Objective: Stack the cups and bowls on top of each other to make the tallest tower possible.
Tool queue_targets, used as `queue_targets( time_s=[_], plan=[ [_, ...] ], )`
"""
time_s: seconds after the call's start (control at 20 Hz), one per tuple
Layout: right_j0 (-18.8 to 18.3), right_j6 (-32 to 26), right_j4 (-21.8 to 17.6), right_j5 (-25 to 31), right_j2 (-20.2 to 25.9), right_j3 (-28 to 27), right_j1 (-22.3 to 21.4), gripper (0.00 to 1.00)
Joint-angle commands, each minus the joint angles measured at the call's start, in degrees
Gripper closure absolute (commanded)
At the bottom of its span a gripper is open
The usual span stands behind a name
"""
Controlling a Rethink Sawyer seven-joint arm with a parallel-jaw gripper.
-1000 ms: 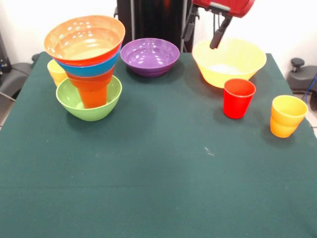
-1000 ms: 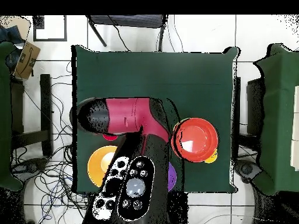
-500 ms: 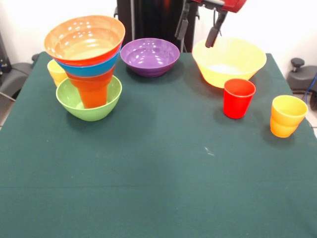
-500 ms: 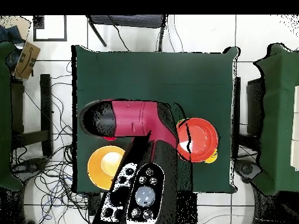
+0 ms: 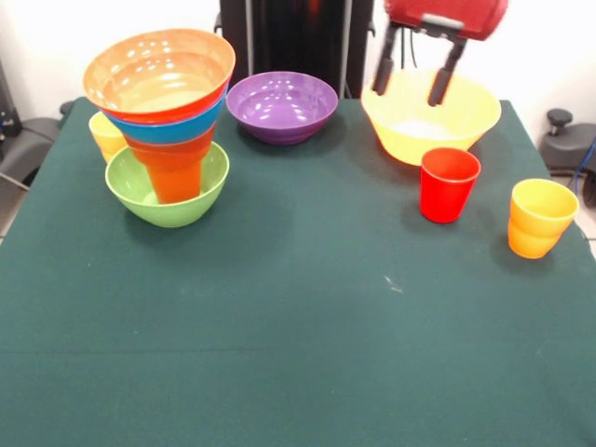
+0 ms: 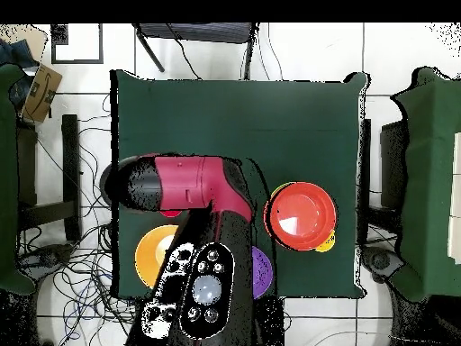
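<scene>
At the left of the front view stands the tower (image 5: 166, 121): a green bowl (image 5: 140, 197) at the base, an orange cup (image 5: 174, 168), then a blue bowl (image 5: 163, 130) and a wide orange bowl (image 5: 158, 70) on top. From overhead the tower (image 6: 302, 214) shows as an orange-red disc. My gripper (image 5: 411, 73) hangs open and empty high up in front of the big yellow bowl (image 5: 466, 116). A purple bowl (image 5: 282, 105), a red cup (image 5: 449, 183), a yellow-orange cup (image 5: 540, 217) and a yellow cup (image 5: 104, 133) stand apart on the table.
The dark green table (image 5: 298, 326) is bare across its middle and front. In the overhead view the red arm (image 6: 194, 185) covers much of the table's lower left, with the yellow bowl (image 6: 153, 257) and a sliver of the purple bowl (image 6: 262, 270) showing beside it.
In the front view the gripper has shifted right and a little lower, and now hangs high up in front of the yellow bowl. Bowls, cups and tower have not moved.
</scene>
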Motion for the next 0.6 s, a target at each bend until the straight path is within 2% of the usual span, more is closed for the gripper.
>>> queue_targets(
  time_s=[0.05,0.6],
  plan=[
    [3.38,9.64,2.85,-0.14,7.59,3.57,5.83,0.00],
    [11.45,15.71,3.20,3.63,0.91,-2.54,13.21,0.00]
  ],
)
